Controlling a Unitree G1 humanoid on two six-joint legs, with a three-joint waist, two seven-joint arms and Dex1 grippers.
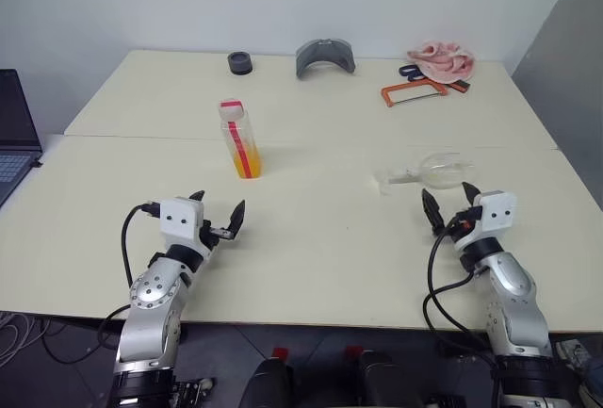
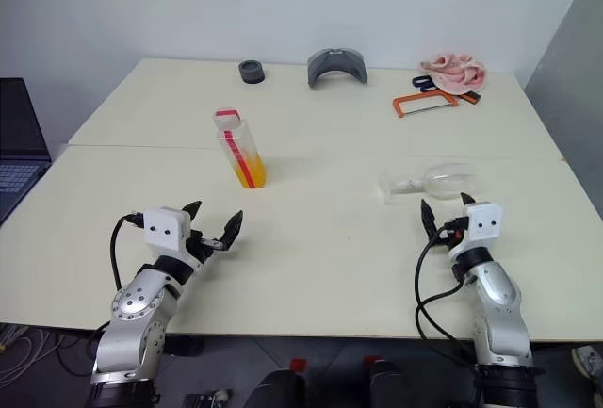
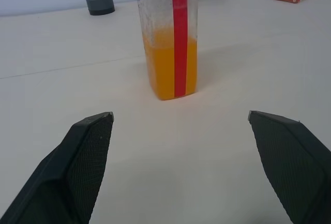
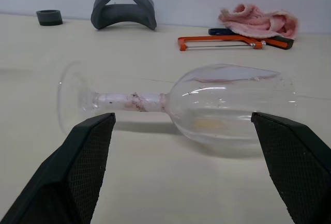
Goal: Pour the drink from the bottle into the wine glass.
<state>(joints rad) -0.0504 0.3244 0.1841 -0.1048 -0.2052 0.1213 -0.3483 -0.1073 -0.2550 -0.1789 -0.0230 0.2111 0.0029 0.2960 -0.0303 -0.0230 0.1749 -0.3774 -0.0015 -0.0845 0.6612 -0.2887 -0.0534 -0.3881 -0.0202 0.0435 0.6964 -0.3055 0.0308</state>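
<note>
A wide cream-coloured table (image 1: 311, 238), made of two tops butted along a seam, fills the scene from the near edge to the white wall at the far side. At the far left edge sits a dark open laptop (image 1: 14, 139).

The left gripper (image 1: 215, 216), on a silver arm with a white wrist block, rests low over the near left part of the table, its two black fingers spread wide with nothing between them. The right gripper (image 1: 450, 205) sits over the near right part in the same way, fingers spread wide and empty.

Along the far edge lie a curved grey plastic piece (image 1: 325, 57), a crumpled pink cloth (image 1: 441, 61) at the far right, and an orange-framed hacksaw (image 1: 415, 93) just in front of the cloth.

The small clear plastic bottle with a red vertical stripe and a white-and-red cap (image 1: 240, 138) stands upright left of centre, beyond the left gripper and well apart from it. The translucent orange-yellow drink (image 1: 247, 159) fills roughly its lower half.

The clear stemmed wine glass (image 1: 431, 173) lies on its side on the right half of the table, just beyond the right gripper; its round foot points left and its bowl right. In the right wrist view the bowl sits between the two fingers' tips but farther away, not touched.

A small black ring-shaped object (image 1: 240, 62) sits at the far edge, left of the grey piece.
</note>
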